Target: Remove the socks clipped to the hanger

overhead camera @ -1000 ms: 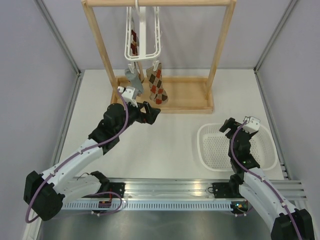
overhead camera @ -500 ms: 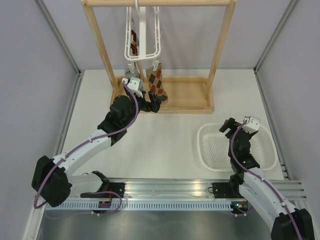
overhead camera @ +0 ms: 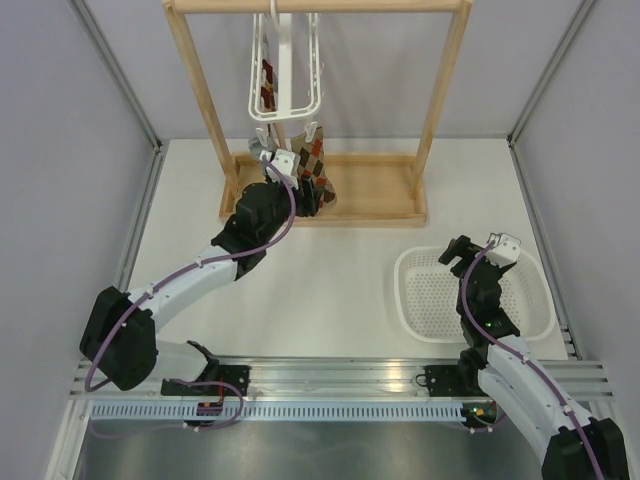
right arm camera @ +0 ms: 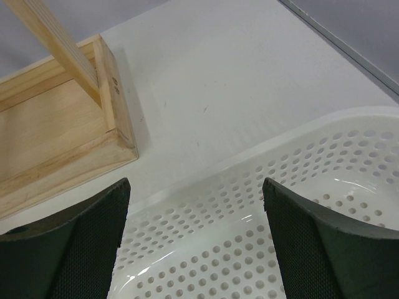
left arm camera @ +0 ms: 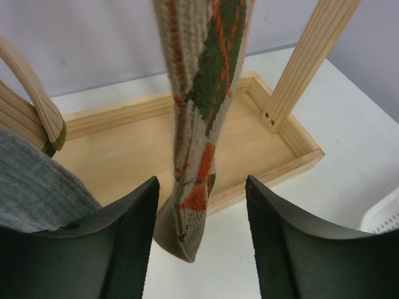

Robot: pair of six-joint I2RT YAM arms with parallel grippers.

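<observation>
The white hanger (overhead camera: 283, 70) hangs by its hook from the wooden rack's top bar. An argyle sock (overhead camera: 316, 165) hangs from it, with a grey sock (overhead camera: 262, 148) to its left; another argyle sock (overhead camera: 267, 80) shows inside the frame. My left gripper (overhead camera: 308, 203) is open at the argyle sock's toe. In the left wrist view the sock (left arm camera: 201, 106) hangs between the open fingers (left arm camera: 131, 243), its toe near the left one, and the grey sock (left arm camera: 31, 187) is at the left. My right gripper (overhead camera: 452, 250) is open and empty over the basket.
The wooden rack (overhead camera: 375, 190) stands at the back, its tray base (left arm camera: 124, 149) under the socks and its right post (left arm camera: 305, 56) close by. A white perforated basket (overhead camera: 530, 320) sits at the right, also in the right wrist view (right arm camera: 262, 224).
My left arm has reached forward and right towards the rack, bringing its open gripper up to the hanging argyle sock. The right arm has not moved.
</observation>
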